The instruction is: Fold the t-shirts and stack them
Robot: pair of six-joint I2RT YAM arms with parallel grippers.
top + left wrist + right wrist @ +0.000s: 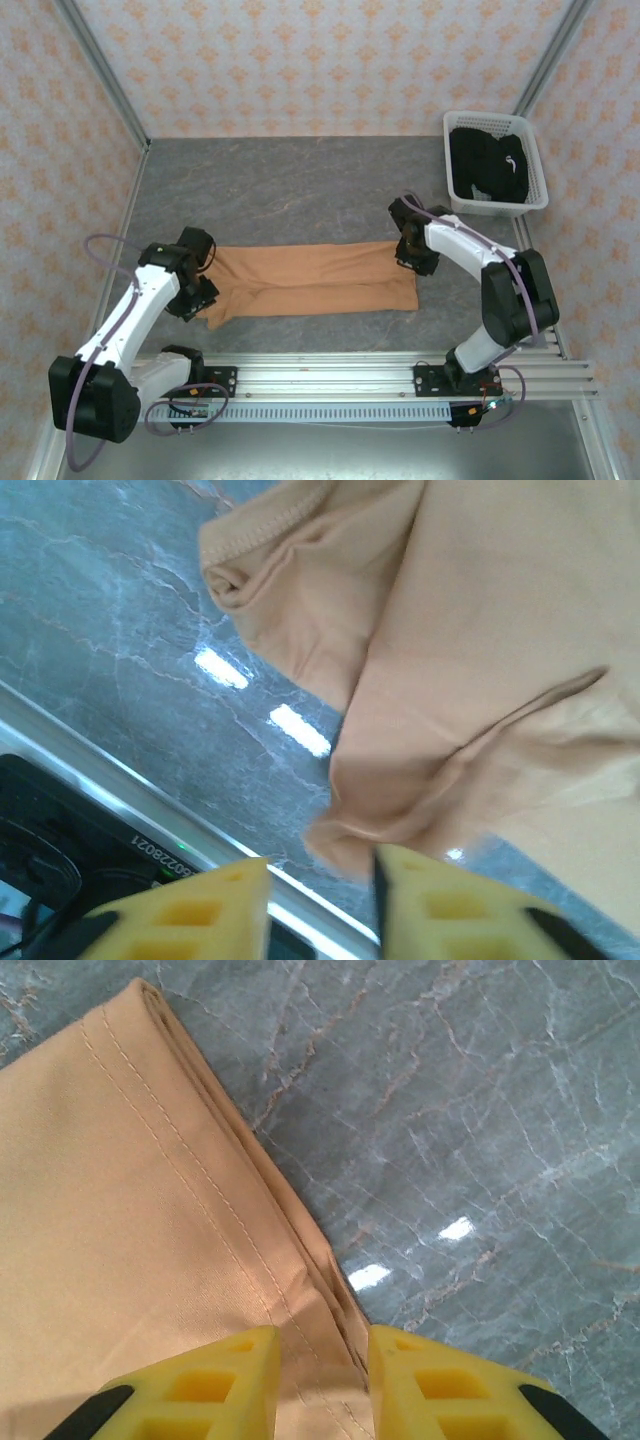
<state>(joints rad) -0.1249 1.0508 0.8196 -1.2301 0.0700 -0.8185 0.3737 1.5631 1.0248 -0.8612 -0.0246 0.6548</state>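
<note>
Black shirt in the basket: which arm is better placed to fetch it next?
Right, probably. The basket sits far right with the black shirt inside, near the right gripper; the left gripper is at the orange shirt's far-left end.

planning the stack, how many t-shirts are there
2. The orange t-shirt lies on the table, in the middle; the black t-shirt sits in the white basket, far right. Others may hide under it.
</note>
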